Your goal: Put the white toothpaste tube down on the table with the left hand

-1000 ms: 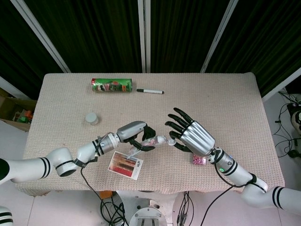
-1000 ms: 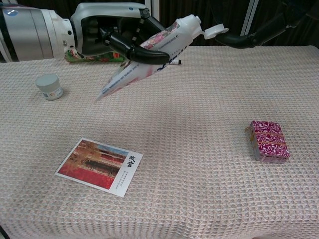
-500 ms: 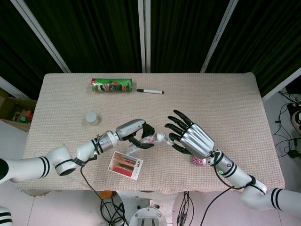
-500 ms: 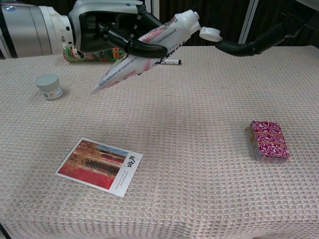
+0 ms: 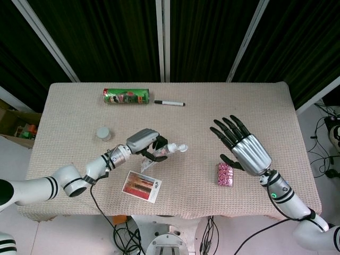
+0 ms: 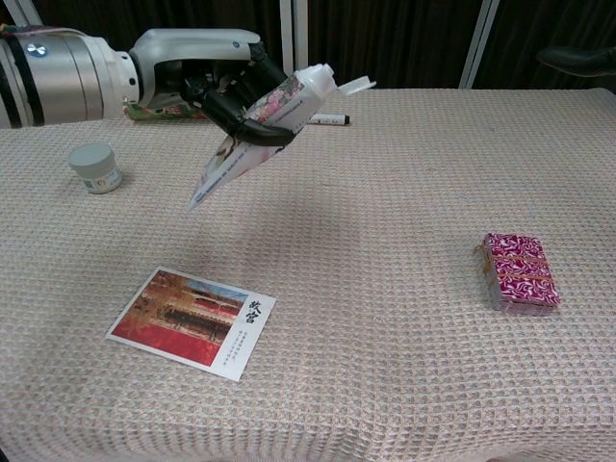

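The white toothpaste tube (image 6: 252,135) hangs above the table, cap end up and to the right, flat tail pointing down-left. My left hand (image 6: 207,77) grips it around the middle, fingers wrapped over its patterned body. From the head view the tube (image 5: 162,152) shows just past my left hand (image 5: 143,142), over the table's middle left. Off to the right my right hand (image 5: 241,149) is raised with its fingers spread and holds nothing; in the chest view only a dark fingertip (image 6: 576,60) of it shows at the top right.
A postcard (image 6: 193,321) lies front left, under the tube's tail. A red patterned packet (image 6: 518,271) sits at right. A small white jar (image 6: 95,166) stands left; a green can (image 5: 126,96) and a black marker (image 5: 169,103) lie at the back.
My right hand has let go of the tube's cap end and drawn away to the right. My left hand, still holding the tube, has shifted left and lower.
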Controlling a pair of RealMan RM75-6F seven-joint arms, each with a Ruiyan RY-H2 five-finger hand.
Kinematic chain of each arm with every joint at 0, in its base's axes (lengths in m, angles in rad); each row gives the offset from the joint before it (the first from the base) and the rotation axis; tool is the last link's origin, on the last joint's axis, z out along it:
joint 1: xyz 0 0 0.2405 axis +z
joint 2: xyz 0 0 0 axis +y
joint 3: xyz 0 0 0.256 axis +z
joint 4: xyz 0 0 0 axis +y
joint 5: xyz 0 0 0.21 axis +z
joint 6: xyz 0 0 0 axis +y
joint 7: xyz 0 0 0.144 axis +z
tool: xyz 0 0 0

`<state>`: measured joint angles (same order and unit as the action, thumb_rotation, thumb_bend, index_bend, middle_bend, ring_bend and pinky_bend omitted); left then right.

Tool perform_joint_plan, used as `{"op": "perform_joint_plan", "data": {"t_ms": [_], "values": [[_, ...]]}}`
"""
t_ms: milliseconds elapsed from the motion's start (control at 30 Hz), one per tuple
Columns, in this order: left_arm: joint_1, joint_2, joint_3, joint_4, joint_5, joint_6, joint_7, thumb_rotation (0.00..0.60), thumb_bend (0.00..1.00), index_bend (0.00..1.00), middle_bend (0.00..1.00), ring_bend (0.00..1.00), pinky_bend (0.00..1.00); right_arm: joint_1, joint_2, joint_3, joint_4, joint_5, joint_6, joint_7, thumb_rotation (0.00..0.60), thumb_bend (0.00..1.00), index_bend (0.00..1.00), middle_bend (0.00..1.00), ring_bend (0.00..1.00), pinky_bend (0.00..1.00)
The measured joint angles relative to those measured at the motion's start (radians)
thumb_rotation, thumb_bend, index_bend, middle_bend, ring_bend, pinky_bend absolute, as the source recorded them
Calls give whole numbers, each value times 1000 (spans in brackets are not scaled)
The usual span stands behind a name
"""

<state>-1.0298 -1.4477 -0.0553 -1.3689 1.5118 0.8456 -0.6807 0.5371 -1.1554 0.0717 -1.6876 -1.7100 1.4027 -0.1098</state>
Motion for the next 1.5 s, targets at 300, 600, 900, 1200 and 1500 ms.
{"op": "perform_joint_plan", "data": {"t_ms": [300, 600, 900, 1200, 1500], "values": [[-18, -105, -25, 114, -183, -107, 477, 511, 719, 607, 584, 455, 485, -85, 15, -15, 44, 29, 65, 57, 600, 275, 0, 0, 0, 0], [-36, -168, -41, 146, -408, -155, 858, 513, 487, 249, 293, 249, 392, -120, 3, -16, 84, 39, 77, 99, 600, 274, 0, 0, 0, 0], [50, -55, -54, -45, -480, 25, 961, 511, 395, 192, 255, 225, 316, -184, 35, -16, 97, 76, 115, 142, 600, 274, 0, 25, 0, 0], [353, 228, -33, -220, -407, 372, 813, 510, 349, 204, 246, 196, 236, -270, 109, -40, 87, 154, 116, 245, 600, 277, 0, 76, 0, 47], [649, 353, 89, -271, -235, 631, 665, 512, 347, 214, 236, 184, 219, -354, 117, -92, 99, 135, 137, 317, 600, 289, 0, 52, 0, 9]]}}
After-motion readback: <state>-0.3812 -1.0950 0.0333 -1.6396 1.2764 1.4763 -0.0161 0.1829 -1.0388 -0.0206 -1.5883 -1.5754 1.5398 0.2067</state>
